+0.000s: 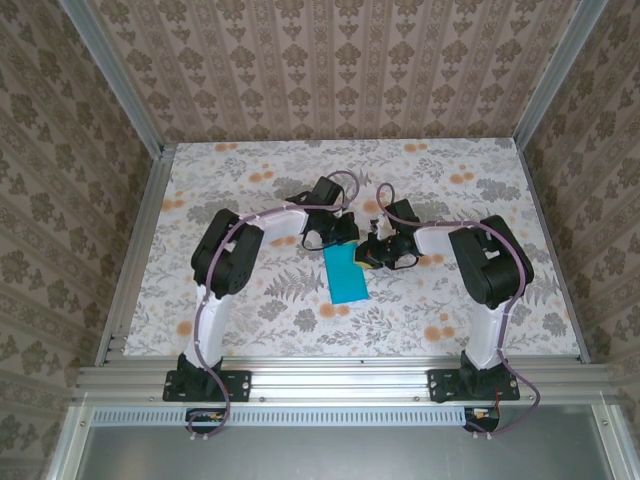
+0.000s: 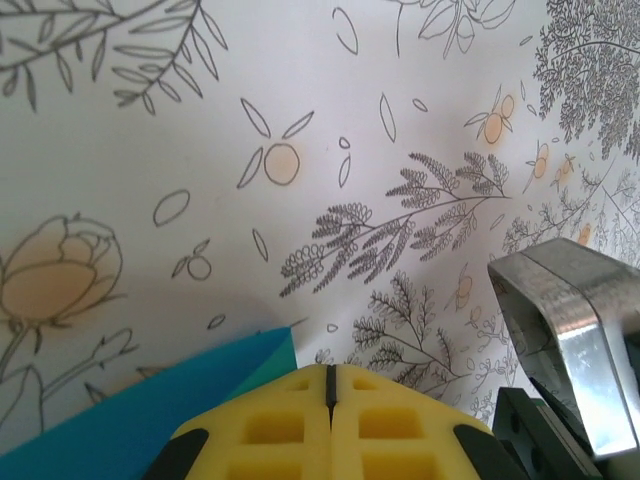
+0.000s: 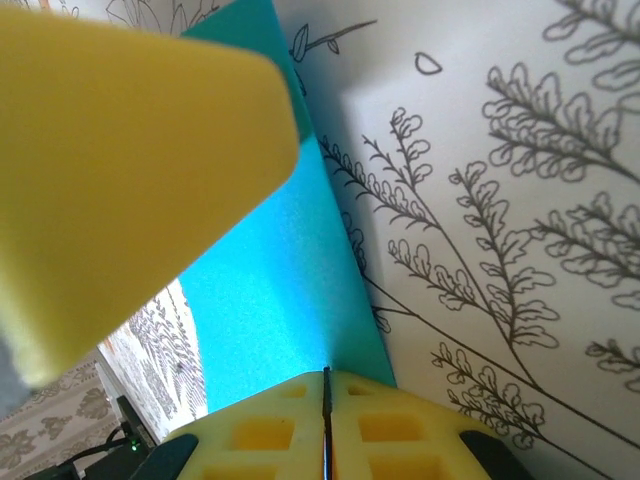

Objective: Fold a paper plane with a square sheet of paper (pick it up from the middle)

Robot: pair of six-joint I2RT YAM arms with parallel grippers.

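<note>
Closed, left hand point(image 2: 330, 374) and right hand point(image 3: 326, 378) sit by teal paper point(image 1: 348, 276) on floral table point(image 1: 250, 170) within wallpapered walls point(image 1: 330, 60).

Paper point(image 1: 348, 275) on table point(image 1: 250, 170); far end between left gripper point(image 1: 340, 238), right gripper point(image 1: 368, 255).

This is a robot test cell, with an aluminium-profile frame point(image 1: 330, 378) along the bottom, damask-wallpaper panels point(image 1: 330, 60) across the top and a floral-print tabletop point(image 1: 250, 320) mid-frame.

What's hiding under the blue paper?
The flowery tablecloth shows all round the blue paper, so that is underneath. The bit right below is covered, so I cannot tell if anything else hides there.
</note>
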